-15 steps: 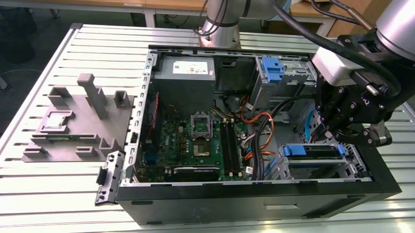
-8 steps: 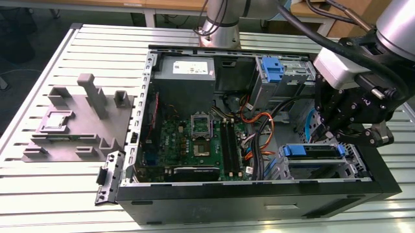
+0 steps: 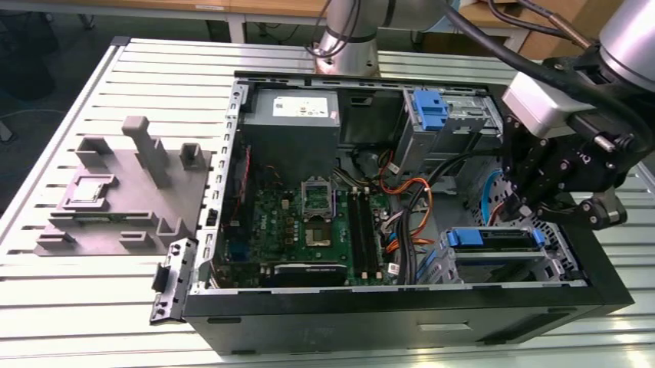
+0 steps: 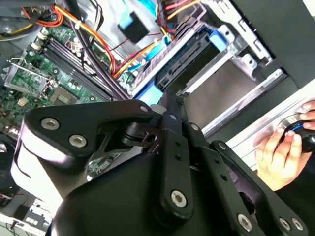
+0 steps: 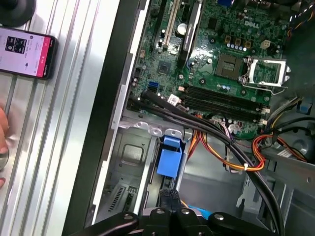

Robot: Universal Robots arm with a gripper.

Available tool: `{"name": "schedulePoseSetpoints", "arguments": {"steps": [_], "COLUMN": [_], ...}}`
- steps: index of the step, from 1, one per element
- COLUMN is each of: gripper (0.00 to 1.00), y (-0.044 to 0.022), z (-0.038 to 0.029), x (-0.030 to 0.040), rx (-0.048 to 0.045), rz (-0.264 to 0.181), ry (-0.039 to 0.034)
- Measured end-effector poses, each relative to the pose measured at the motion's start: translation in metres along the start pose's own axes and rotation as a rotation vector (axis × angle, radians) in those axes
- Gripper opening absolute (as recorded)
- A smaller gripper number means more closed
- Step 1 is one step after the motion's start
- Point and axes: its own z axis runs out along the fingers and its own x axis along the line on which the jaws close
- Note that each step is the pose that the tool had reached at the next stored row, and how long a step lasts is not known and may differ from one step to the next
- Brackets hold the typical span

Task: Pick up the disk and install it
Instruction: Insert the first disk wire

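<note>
Hand (image 3: 539,205) closed, gripping nothing, at exterior view's right, just above disk (image 3: 493,239) in bay (image 3: 442,264).

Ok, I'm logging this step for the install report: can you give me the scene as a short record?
case: open, lying on the slatted table
disk: in its blue frame, sitting in the drive bay at the exterior view's right
gripper: close by the disk's blue frame, contact unclear
grey holder: on the table, exterior view's left of the case
phone: on the table beside the case
</note>
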Motion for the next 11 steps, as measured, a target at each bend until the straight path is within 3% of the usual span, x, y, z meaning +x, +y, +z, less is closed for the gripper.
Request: {"name": "schedulePoseSetpoints", "arguments": {"steps": [11], "gripper": [0.1], "y": [-0.0203], "z": [0.0047], "x": [-0.0075], "rx": [-0.0037], "rz": [0.0], "ry": [0.0168]}}
